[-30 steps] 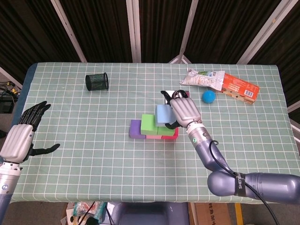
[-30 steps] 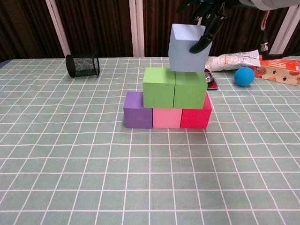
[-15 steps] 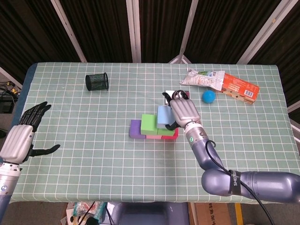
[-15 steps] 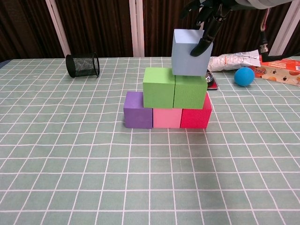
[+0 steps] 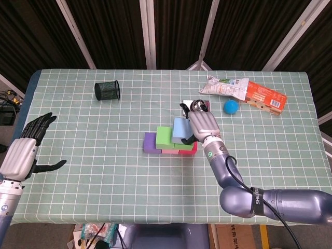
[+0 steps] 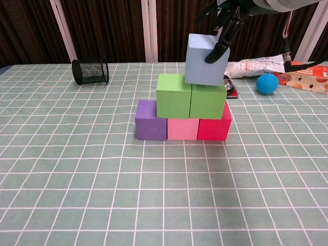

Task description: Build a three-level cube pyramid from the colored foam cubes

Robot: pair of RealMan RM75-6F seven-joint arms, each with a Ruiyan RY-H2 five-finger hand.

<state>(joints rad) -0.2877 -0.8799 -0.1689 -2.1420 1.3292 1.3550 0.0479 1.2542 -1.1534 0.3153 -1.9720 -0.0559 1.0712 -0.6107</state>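
A pale blue cube (image 6: 206, 59), gripped from the right side by the robot's right hand (image 5: 202, 122), is being held tilted just above the second level of a nearly finished foam pyramid at the middle of the checked green table (image 6: 77, 195). It is riding mostly over the right-hand green cube (image 6: 207, 100), off-centre from the seam with the left green cube (image 6: 173, 95). Below them, a purple cube (image 6: 151, 120), a pink cube (image 6: 182, 128) and a red cube (image 6: 214, 127) are forming the base row, touching side by side.

The fingers (image 6: 221, 41) are clamping the blue cube's upper faces, and its lower edge appears to be just above the green cubes, so it is not lying flat.

The main risk, judging from the lean: if the hand is letting go now, the cube is likely to tip or settle crooked, and any sideways drag of the fingers could be pushing the light foam cubes beneath out of line.

The left hand (image 5: 25, 150) is hovering well apart at the table's left edge, fingers spread and holding nothing. A black mesh cup (image 5: 107, 90) is lying on its side at the back left; a blue ball (image 5: 231, 107) and snack packets (image 5: 244, 91) are resting at the back right.
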